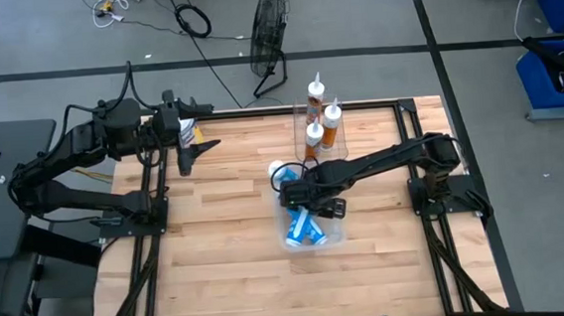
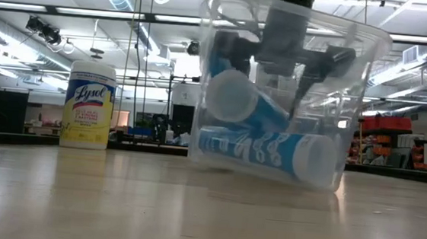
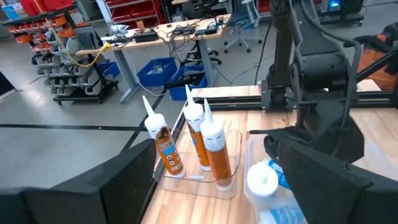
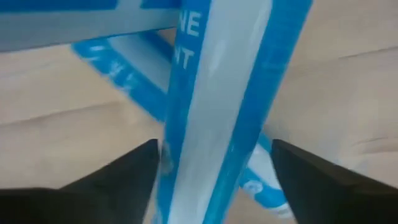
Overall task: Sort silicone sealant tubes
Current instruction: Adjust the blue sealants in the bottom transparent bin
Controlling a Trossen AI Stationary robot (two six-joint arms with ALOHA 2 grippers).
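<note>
Three orange sealant tubes (image 1: 319, 116) stand upright, nozzles up, in a clear holder (image 3: 186, 177) at the table's far middle. Blue tubes (image 1: 305, 231) lie in a clear bin (image 2: 352, 107) at mid-table. One lies flat on the bin's floor (image 2: 264, 150) and another leans across it (image 2: 238, 98). My right gripper (image 1: 304, 191) points down into the bin, open. Its fingers stand on either side of a blue tube (image 4: 217, 93) with a narrow gap on each side. My left gripper (image 1: 197, 149) waits open, raised at the far left.
A yellow wipes canister (image 2: 88, 106) with a white lid stands at the far left, below my left arm. Black frame rails (image 1: 416, 159) border the wooden tabletop. Bare wood shows to the left of the bin and toward the near edge.
</note>
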